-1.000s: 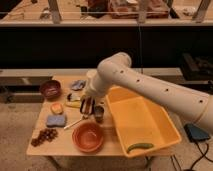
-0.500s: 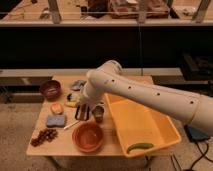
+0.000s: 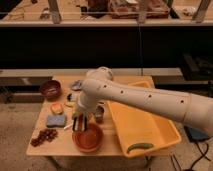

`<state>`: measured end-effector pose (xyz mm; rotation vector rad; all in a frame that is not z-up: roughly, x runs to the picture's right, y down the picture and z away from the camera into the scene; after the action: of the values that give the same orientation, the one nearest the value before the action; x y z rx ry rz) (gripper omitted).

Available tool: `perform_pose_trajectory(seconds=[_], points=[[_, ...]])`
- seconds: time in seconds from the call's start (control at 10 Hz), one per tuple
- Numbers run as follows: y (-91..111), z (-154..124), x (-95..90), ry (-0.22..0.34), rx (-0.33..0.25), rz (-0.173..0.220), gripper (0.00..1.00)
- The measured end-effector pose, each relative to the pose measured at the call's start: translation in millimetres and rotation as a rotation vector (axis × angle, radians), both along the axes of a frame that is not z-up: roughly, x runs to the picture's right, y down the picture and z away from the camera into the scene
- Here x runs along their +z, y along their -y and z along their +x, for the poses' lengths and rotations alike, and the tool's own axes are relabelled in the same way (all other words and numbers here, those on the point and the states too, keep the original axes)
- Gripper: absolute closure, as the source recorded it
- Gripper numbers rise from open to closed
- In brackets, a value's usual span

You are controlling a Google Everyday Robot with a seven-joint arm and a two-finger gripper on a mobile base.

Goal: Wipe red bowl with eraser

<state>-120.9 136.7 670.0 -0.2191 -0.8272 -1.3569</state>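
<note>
Swinging down-frame over the last second, the gripper point(image 3: 81, 125) now hangs at the upper-left rim of the red bowl point(image 3: 91, 141), lower centre on the counter point(image 3: 55, 147); it is still high above the table. Its own bulk hides the eraser, and whether it is clamped I cannot tell.

Jaws over the big bowl point(image 3: 89, 141) at table point(image 3: 61, 144) front; tub point(image 3: 142, 120) right, sponge point(image 3: 55, 120) left
</note>
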Motion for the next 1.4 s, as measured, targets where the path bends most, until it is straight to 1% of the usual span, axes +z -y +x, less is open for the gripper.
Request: perform_pose_trajectory(seconds=[0.1, 0.2, 0.3, 0.5, 0.7, 0.9, 1.0, 1.2, 1.4], points=[[-21.0, 5.3, -11.0, -0.015, -0.024, -0.014, 1.00], [-35.2, 7.8, -15.6, -0.026, -0.045, -0.023, 1.00], [-51.0, 8.9, -16.5, -0.038, -0.069, -0.033, 1.00], [-87.4, 3.1, -0.7, -0.054, -0.123, -0.057, 1.00], [-116.0, -5.1, 14.7, -0.068, -0.154, -0.069, 1.00], [-129.1, -6.4, 26.1, -0.088, -0.163, -0.081, 1.00], [-130.7, -5.2, 29.1, -0.097, -0.163, -0.085, 1.00], [-127.2, 1.9, 28.2, -0.129, -0.158, -0.093, 1.00], [-128.5, 16.2, 29.1, -0.166, -0.142, -0.116, 1.00]])
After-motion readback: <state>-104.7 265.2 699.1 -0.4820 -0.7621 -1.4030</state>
